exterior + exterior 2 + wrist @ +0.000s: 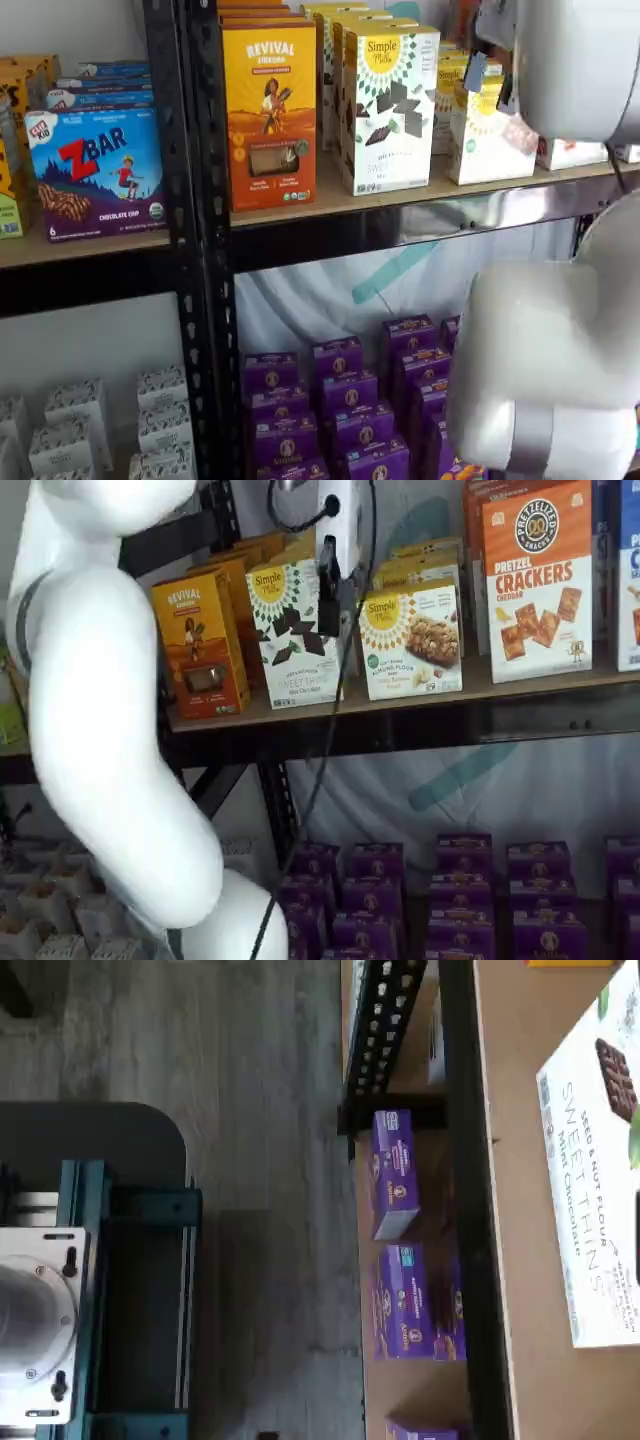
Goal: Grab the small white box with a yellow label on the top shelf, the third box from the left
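Observation:
The small white box (412,640) with the round yellow label stands on the top shelf (450,720), to the right of a taller white carton (295,630). In a shelf view the small white box (485,130) is partly hidden behind my white arm, above the shelf's dark rail (400,225). My gripper (335,600) hangs in front of the shelf between these two boxes and holds nothing. Two fingers show, with a gap between them. The wrist view shows the tall carton (590,1180) and the shelf board (520,1260), not the small box.
An orange box (268,100) stands left of the tall carton and a pretzel crackers box (537,580) right of the small one. Purple boxes (350,400) fill the lower shelf. A black upright (190,200) borders the bay. My arm (100,730) fills the left foreground.

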Tool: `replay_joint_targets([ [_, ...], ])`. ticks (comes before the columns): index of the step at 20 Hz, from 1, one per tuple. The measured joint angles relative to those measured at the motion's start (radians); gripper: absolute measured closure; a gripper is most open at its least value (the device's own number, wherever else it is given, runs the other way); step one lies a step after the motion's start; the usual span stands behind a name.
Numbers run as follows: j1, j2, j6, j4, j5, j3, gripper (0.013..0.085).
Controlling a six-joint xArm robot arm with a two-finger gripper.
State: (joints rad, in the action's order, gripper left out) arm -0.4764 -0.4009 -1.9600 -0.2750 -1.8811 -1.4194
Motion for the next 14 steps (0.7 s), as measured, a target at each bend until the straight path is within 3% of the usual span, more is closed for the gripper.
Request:
replay_joint_targets([
  [2, 0.028, 0.002, 0.01, 0.049, -0.001, -0.004, 0.013],
  [5, 0.031, 0.007, 0.014, 0.046, -0.004, -0.005, 0.013],
  [9, 0.004, 0.0, 0.011, -0.021, 0.012, 0.005, 0.013],
  [14, -0.035, -0.033, -0.001, -0.118, 0.106, 0.05, 0.013],
])
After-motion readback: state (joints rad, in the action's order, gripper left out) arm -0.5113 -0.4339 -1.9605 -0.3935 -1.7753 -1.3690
